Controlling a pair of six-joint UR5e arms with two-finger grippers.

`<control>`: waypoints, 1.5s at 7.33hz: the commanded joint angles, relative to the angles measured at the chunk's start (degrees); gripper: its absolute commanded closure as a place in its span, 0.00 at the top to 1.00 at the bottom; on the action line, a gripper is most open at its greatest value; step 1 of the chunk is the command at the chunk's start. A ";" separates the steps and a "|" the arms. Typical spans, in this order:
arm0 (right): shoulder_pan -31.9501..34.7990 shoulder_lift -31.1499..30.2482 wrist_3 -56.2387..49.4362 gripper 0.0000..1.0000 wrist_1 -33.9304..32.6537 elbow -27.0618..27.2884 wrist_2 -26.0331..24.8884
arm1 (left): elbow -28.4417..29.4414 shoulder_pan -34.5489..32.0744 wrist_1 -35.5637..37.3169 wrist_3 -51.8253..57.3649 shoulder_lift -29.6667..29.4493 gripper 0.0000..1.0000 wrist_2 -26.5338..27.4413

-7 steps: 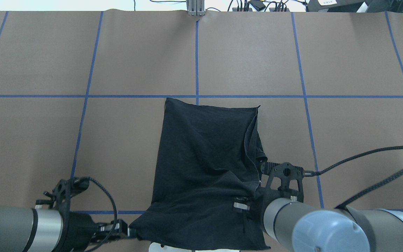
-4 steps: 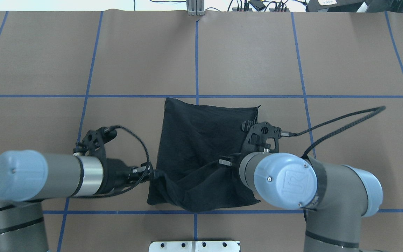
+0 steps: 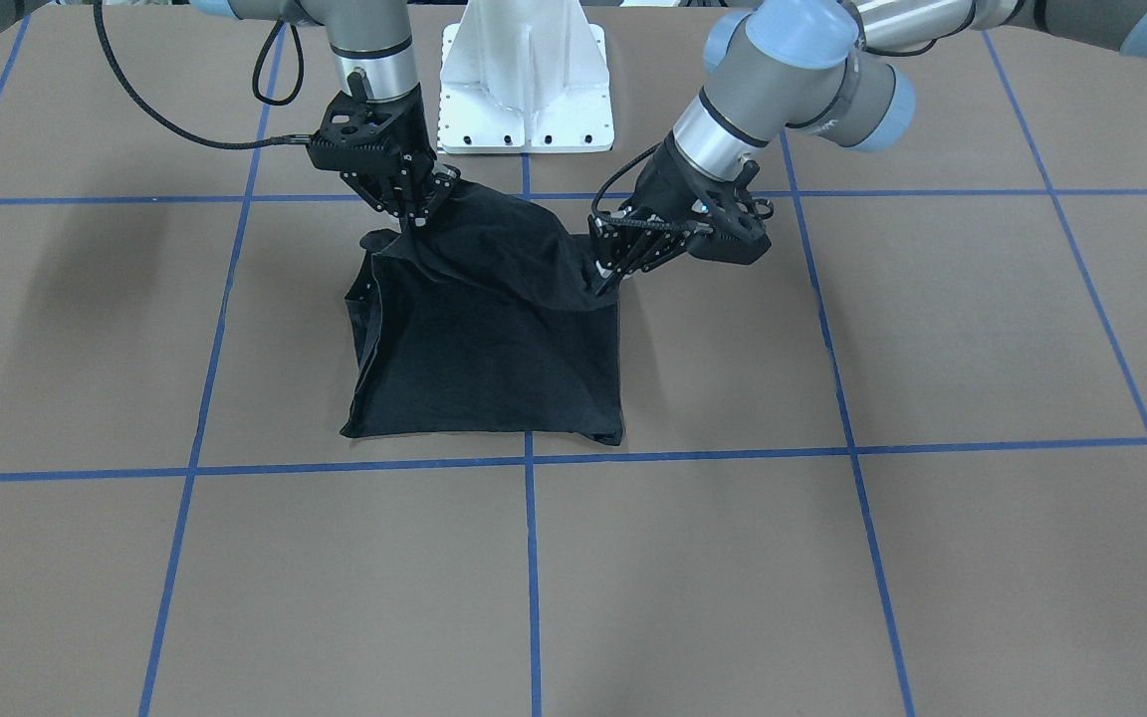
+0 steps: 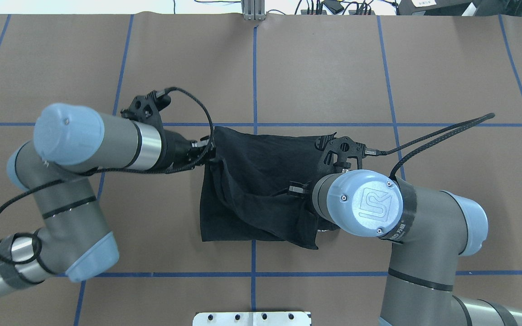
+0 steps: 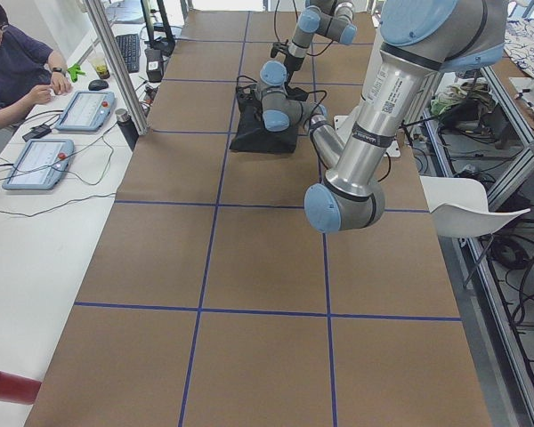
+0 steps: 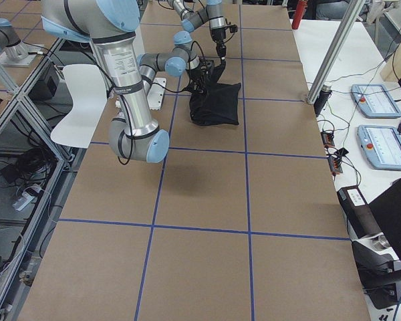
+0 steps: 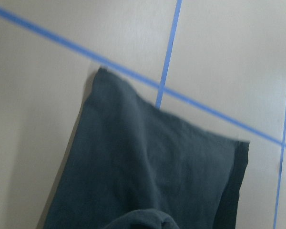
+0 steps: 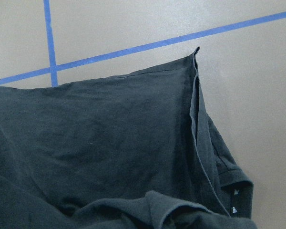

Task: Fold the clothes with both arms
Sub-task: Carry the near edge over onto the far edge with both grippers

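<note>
Brown gridded table, centre: black T-shirt, sides already in. We've left end effector & right end effector clamped on its raised robot-side edge; fold approx. half done, lay-down remains.

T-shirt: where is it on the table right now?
In the overhead view, the T-shirt lies mid-table, just robot-side of the central tape cross, gripped by the left gripper and right gripper.

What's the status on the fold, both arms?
Left pincer and right pincer each shut on a T-shirt corner. Robot-side edge raised, far half flat on table. Nothing seen in the way.
</note>
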 commanded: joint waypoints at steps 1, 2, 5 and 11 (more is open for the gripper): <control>1.43 0.16 -0.77 0.00 0.00 -1.28 0.01 | 5.17 -1.46 1.51 1.63 -3.39 0.00 -1.14; 2.66 0.16 -2.08 0.00 0.00 -1.64 0.44 | 6.66 -1.98 1.60 2.68 -4.17 0.00 -1.05; 6.27 4.63 -2.62 0.00 0.09 -9.87 1.50 | 13.51 -2.77 1.25 4.54 -7.34 0.00 0.69; 11.02 7.01 -6.31 0.00 12.04 -24.75 2.91 | 26.53 -2.86 0.90 11.03 -12.71 0.00 4.66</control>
